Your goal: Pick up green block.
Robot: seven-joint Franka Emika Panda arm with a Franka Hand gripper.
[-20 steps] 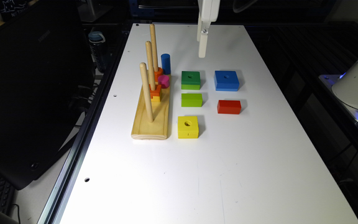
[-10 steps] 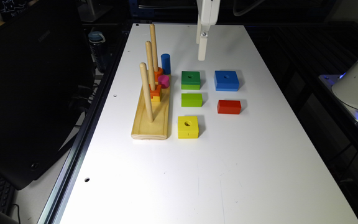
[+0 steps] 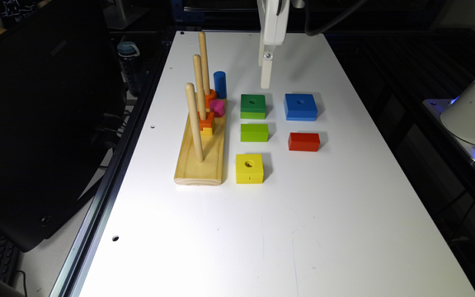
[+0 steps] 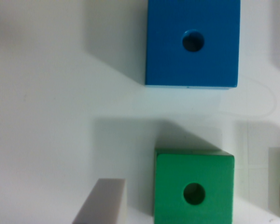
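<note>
Wrist view puts the green block [image 4: 194,186] flat on the white table [image 3: 262,231] beside the blue block [image 4: 192,43], with one grey finger [image 4: 102,203] of my gripper [image 3: 265,78] near its side; I cannot tell how wide I am spread. It looks light, rigid wood with smooth painted faces, so I would pinch two opposite flat sides, square and low. I count one holed green block, one blue, one yellow block [image 3: 249,168], one lime block [image 3: 254,132], one red block [image 3: 304,141], and three pegs [image 3: 198,86].
</note>
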